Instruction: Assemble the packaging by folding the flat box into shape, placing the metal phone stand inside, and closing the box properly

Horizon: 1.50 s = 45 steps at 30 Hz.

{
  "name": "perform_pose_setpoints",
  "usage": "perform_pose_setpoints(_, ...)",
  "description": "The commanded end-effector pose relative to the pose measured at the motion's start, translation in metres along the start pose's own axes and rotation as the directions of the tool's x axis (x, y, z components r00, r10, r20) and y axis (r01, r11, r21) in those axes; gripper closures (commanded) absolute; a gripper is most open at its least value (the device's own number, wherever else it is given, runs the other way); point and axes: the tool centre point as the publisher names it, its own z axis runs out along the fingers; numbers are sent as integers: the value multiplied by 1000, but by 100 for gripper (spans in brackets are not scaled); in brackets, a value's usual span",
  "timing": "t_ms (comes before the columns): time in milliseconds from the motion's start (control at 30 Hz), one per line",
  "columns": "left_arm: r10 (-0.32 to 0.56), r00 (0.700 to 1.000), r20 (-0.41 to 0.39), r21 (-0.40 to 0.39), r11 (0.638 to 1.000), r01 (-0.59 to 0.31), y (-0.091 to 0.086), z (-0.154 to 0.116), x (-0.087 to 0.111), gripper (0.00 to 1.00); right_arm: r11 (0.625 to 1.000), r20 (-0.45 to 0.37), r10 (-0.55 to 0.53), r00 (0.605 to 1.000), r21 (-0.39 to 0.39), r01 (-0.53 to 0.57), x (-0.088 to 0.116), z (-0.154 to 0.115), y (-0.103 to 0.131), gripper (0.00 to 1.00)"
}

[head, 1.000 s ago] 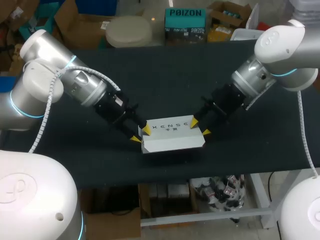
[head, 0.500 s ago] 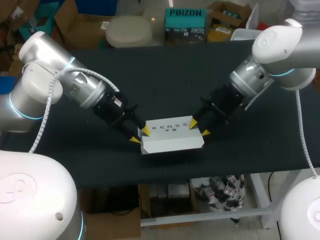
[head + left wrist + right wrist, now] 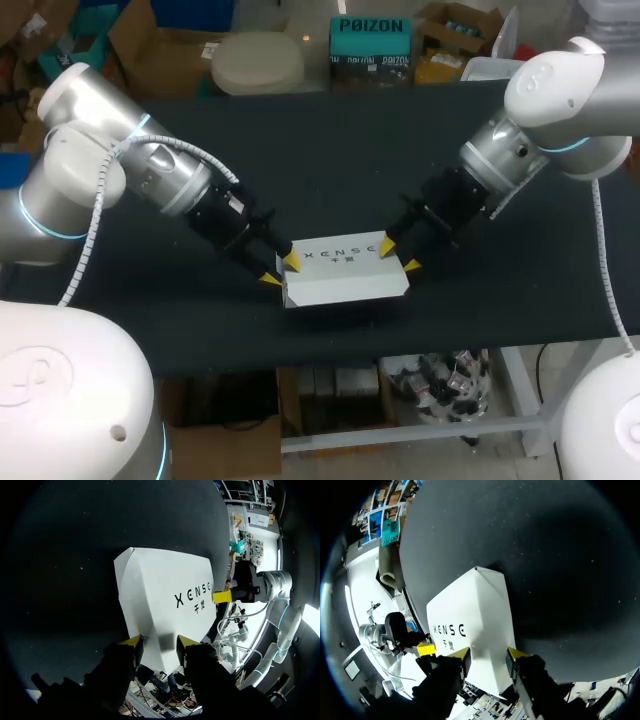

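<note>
– Squaring the ends looks like the step in hand, would you say?

– I judge so. The white box (image 3: 345, 270) lies formed and lid-up on the worktop (image 3: 330, 150), toward its 6 o'clock edge, long side running 9 to 3. The left gripper (image 3: 281, 268) sits at the box's 9 o'clock end and the right gripper (image 3: 399, 255) at its 3 o'clock end.

– And the fingers?

– Both pairs are spread, each with the box's end between its yellow tips. The end fits in the gap, so I read it as pinching, not bracing. I can't tell how firmly they touch.

– The metal phone stand?

– Not visible anywhere; whether it is inside, I can't say.

– So how should this be done well?

– Pinch at 9 and 3 evenly, so neither arm slides the box along the dark cloth. Keep the tips low on the ends, where the card is stiffest. A push near the top edge could buckle the lid or spring a flap. Thin card dents easily, so light, matched force suits it.
</note>
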Motion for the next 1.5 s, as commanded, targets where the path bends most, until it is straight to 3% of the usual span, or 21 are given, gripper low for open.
perform_pose_setpoints(33, -1, 1000, 5, -3, 1000, 1, -2, 5, 9, 56, 1000, 1, 1, 1000, 6, -1, 8, 3, 0, 53)
perform_pose_setpoints(1500, -35, 999, 14, 4, 999, 35, 0, -2, -1, 56, 1000, 41, 20, 999, 11, -20, 1, -3, 4, 53)
